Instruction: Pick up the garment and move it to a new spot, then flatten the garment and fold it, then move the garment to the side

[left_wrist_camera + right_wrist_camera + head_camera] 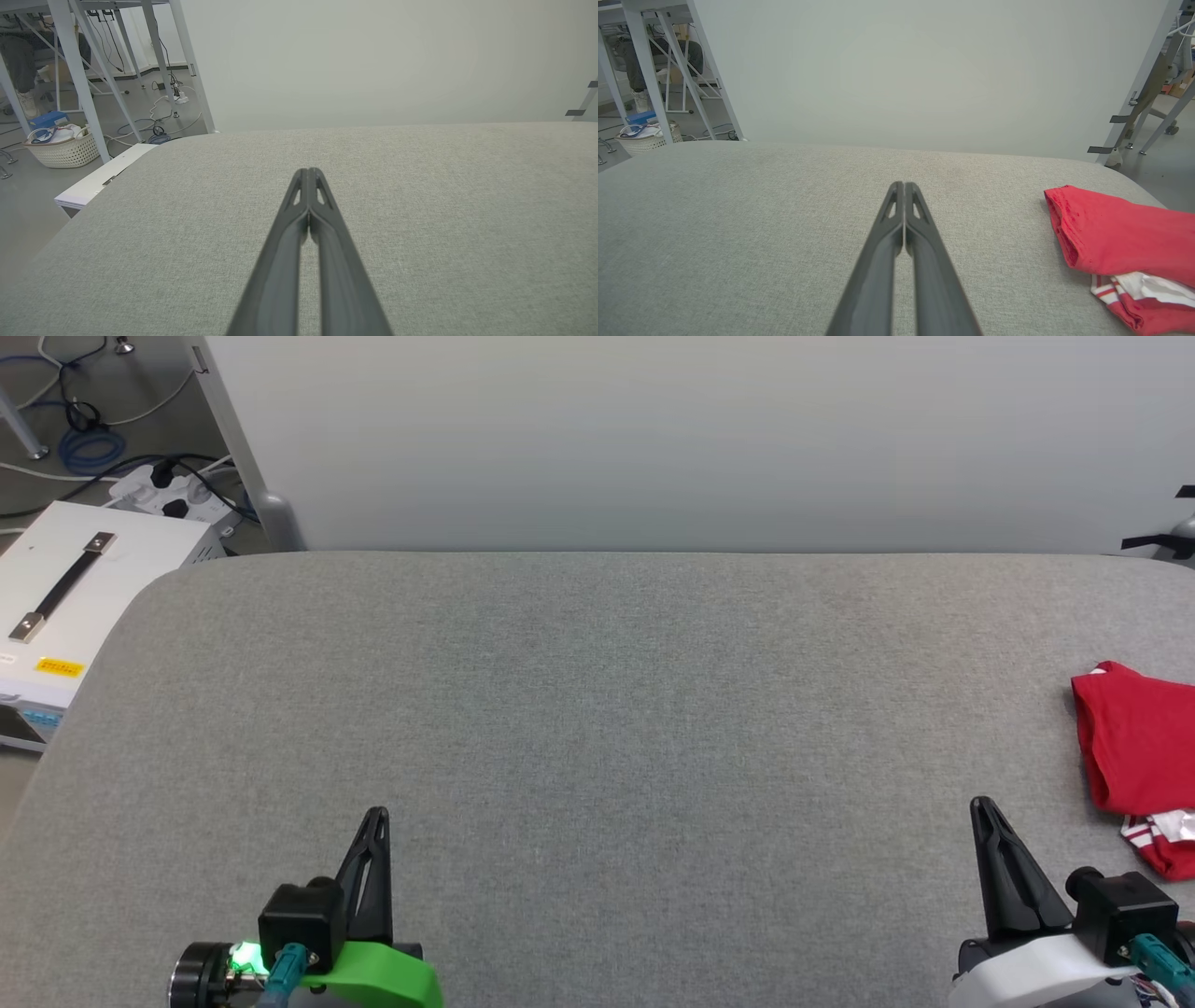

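Table [597,709]: grey fabric top with rounded corners, bare from centre out to 9 o'clock. The far edge at 12 o'clock meets a pale panel [653,429]. Past the left edge at 10 o'clock, a white box [65,588] with a black handle stands on the floor, with a power strip [173,495] and loose cables behind it.

Shirt [1134,747]: on the table at 3 o'clock, folded over itself, red, with white and red-striped trim sticking out at its near end. The frame edge cuts it off, so I can't tell its full extent or its gap to the table's right edge.

Left gripper [376,819]: at 7 o'clock, fingers pressed together on nothing, bare table all around.
Right gripper [978,805]: at 5 o'clock, fingers likewise together and empty, near the shirt but apart from it. Neither tip touches the fabric.

Basket [58,151]: white, on the floor at 10 o'clock in the left wrist view. It holds white and blue stuff, too small to identify.
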Robot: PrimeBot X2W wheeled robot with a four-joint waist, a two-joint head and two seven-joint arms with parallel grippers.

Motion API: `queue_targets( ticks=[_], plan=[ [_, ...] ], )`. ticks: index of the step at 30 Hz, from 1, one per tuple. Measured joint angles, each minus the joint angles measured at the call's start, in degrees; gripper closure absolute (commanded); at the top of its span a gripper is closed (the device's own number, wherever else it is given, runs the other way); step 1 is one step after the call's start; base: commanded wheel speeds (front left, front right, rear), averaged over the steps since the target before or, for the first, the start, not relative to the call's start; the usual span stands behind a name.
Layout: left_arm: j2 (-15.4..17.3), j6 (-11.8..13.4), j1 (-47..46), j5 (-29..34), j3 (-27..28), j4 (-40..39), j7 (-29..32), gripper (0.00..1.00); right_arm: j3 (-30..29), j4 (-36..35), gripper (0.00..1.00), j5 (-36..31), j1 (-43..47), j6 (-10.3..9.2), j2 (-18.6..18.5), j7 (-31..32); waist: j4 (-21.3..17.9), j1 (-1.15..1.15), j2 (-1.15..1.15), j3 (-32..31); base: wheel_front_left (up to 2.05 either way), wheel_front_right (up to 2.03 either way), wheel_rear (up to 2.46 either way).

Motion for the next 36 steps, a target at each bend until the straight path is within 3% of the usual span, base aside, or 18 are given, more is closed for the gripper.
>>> queue_targets(
  ticks=[36],
  plan=[
    [-0.27, 0.04, -1.90, 0.87, 1.25, -1.15, 4.54, 1.00, 0.52, 0.47, 1.00, -2.32, -2.47, 0.00, 0.36, 4.68, -0.84, 0.00, 0.00, 0.20, 0.00, 0.00, 0.00]
  ],
)
